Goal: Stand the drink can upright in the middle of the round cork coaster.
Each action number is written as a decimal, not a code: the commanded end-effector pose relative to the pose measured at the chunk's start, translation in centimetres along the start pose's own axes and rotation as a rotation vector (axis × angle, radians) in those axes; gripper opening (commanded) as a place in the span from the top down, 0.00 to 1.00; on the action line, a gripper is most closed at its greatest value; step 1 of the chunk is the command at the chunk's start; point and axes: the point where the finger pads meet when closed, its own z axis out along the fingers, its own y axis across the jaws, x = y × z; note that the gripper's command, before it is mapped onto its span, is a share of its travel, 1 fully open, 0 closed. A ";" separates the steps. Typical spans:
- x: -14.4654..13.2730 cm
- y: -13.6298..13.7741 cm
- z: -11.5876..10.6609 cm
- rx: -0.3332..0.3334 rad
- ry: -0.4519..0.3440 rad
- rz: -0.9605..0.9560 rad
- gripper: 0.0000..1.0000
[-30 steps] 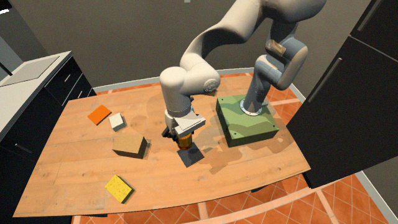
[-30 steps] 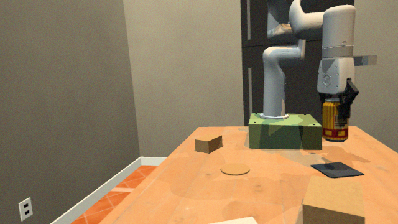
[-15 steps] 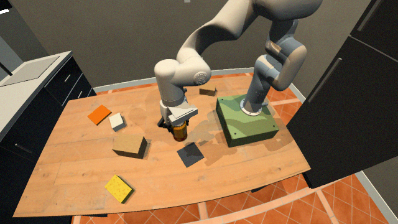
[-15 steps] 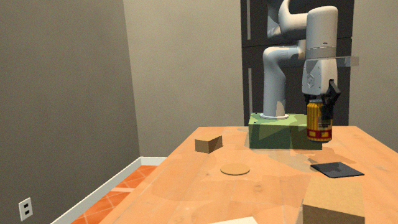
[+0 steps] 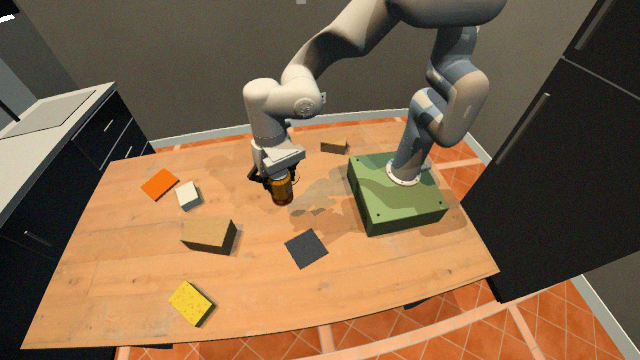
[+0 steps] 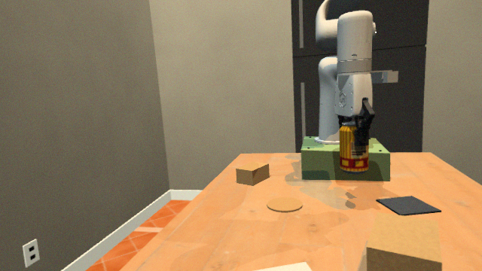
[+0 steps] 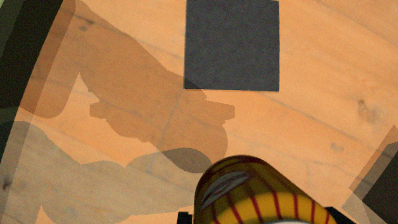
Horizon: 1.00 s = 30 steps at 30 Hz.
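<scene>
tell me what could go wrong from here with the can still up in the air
The gripper holds the drink can above the table, off to one side of the round cork coaster. Letting go here would probably drop and topple it. The dark square coaster lies nearby, so the can could be set on the wrong one. The cork disc is small, so an off-centre landing is possible.

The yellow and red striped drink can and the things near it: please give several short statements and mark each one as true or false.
1. The tool grips the yellow and red striped drink can. True.
2. The can stands on the round cork coaster. False: it hangs in the air, off to the coaster's side.
3. The can is upright. True.
4. The dark grey square coaster lies on the cork one. False: they lie apart on the wooden table.
</scene>
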 end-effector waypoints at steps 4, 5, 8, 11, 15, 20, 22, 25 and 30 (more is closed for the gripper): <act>-5.2 -1.7 -0.2 -0.005 0.002 -0.001 1.00; -5.8 -2.0 -0.2 -0.005 0.002 -0.001 1.00; -7.4 -2.9 -0.2 -0.005 0.002 -0.001 1.00; -8.0 -3.1 -0.2 -0.005 0.002 -0.001 1.00; -9.9 -4.3 -0.2 -0.005 0.003 -0.001 1.00; -11.9 -5.7 -0.2 -0.005 0.003 -0.001 1.00; -12.6 -6.2 -0.2 -0.005 0.004 -0.001 1.00; -13.5 -6.8 -0.2 -0.005 0.004 -0.001 1.00; -14.2 -7.4 -0.2 -0.005 0.004 -0.001 1.00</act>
